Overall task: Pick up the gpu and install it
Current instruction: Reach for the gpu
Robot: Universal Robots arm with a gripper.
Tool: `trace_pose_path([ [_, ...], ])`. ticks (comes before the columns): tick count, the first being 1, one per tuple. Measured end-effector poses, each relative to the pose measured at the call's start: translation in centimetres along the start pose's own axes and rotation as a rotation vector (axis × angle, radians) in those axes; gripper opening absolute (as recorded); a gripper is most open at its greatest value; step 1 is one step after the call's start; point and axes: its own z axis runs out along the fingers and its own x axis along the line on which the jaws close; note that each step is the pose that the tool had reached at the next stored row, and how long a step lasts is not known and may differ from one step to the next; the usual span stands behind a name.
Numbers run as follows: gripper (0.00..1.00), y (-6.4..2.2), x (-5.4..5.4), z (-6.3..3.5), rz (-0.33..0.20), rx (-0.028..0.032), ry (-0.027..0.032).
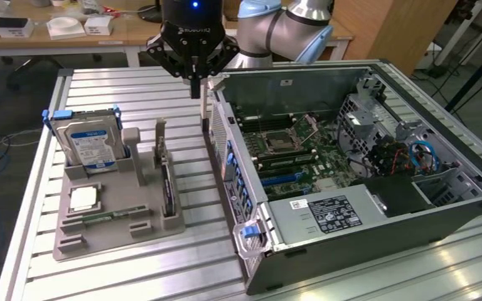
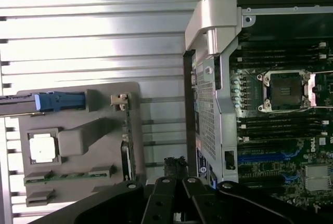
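Gripper (image 1: pixel 195 91) fingers pinched together, empty; hovers above table between gpu (image 1: pixel 166 182), upright in tray (image 1: pixel 107 237), and computer case (image 1: pixel 350 254).

You've got one grey metal computer case (image 1: pixel 391 241), one grey plastic tray (image 1: pixel 115 235), one blue-labelled silver hard drive (image 1: pixel 90 141), one thin dark gpu card (image 1: pixel 168 191).

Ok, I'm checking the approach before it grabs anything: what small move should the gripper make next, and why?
Probably shift it toward the exterior view's left and nearer the camera, over the gpu. The gripper hangs above bare table between the grey holder and the computer case, while the gpu stands on edge in the holder, untouched.
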Motion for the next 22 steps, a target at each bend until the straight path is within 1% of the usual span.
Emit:
trace_pose_path([
  [17,0.11,-0.16,2.2,-0.02,0.0,0.0,0.0],
  [22,0.11,-0.24,3.2,-0.03,0.0,0.0,0.0],
])
